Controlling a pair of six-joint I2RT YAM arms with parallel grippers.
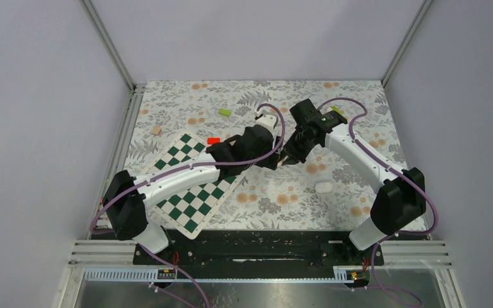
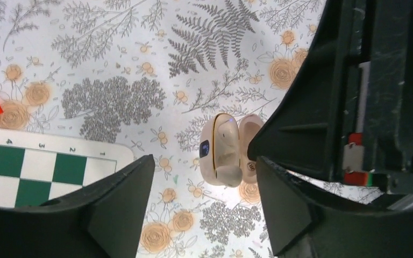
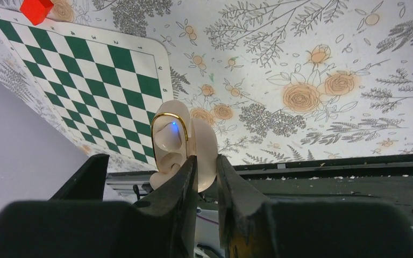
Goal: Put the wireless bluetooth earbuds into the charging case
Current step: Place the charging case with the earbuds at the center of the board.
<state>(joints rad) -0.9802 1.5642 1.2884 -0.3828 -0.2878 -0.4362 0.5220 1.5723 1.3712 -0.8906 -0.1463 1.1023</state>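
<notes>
1. The desk (image 1: 186,102) is being shown in white, patterned with grey ferns and orange roses.
2. The chessboard (image 1: 199,199) is being shown in green and white checks.
3. The charging case (image 3: 175,140) is being seen in creamy white, rimmed in gold, lit blue.
4. A block (image 1: 214,140) is being seen in red.

L claw (image 2: 204,159) spread apart; R claw (image 3: 206,159) pinched on charging case (image 3: 169,134); arms angled inward, prob. near-touching.
</notes>
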